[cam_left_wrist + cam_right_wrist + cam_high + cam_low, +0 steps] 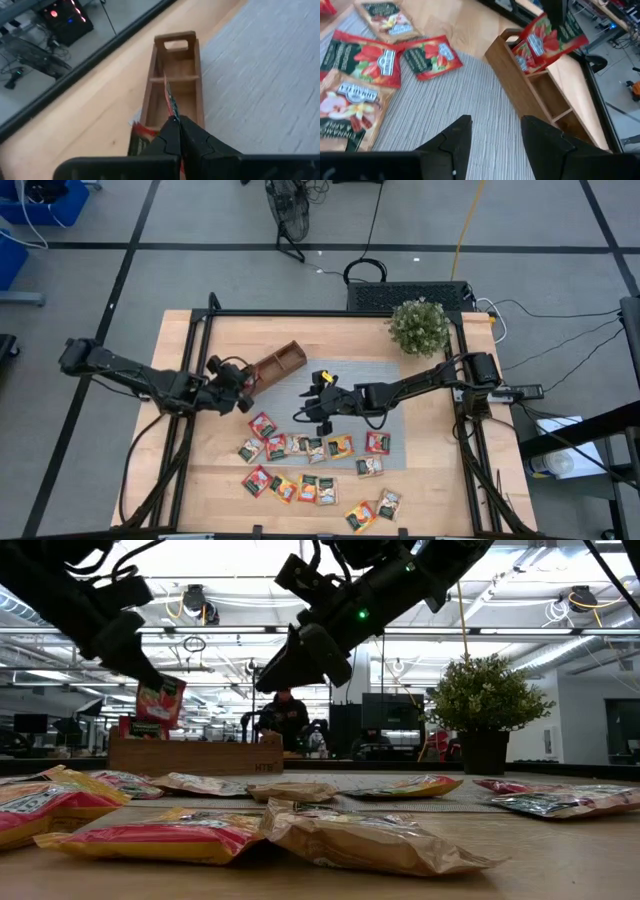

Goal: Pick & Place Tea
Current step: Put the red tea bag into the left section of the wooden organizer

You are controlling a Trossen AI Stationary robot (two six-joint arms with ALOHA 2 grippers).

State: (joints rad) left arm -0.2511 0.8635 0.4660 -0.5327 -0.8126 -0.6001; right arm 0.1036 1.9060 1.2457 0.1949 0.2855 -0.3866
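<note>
My left gripper (243,383) is shut on a red tea sachet (160,700) above the end of the brown wooden tray (279,363) that lies nearest the left arm. That sachet also shows in the right wrist view (551,36). Another red sachet (522,56) stands in that end compartment. My right gripper (495,136) is open and hovers over the grey woven mat (370,380), right of the tray, touching nothing. Several red, orange, yellow and green sachets (312,468) lie flat on the mat's near part and on the wood in front of it. My left gripper pinches the red sachet's upper edge (171,111) between its two fingers, coming from above and slanting from the table's left. The sachet is lifted clear and hangs below the fingers (128,648), its lower end just over the tray's end compartment.
A potted plant (419,326) stands at the mat's far right corner. A black frame (300,313) runs around the table's edges. The tray's middle and far compartments (176,67) hold nothing that I can see. A person (285,715) shows in the room behind the table.
</note>
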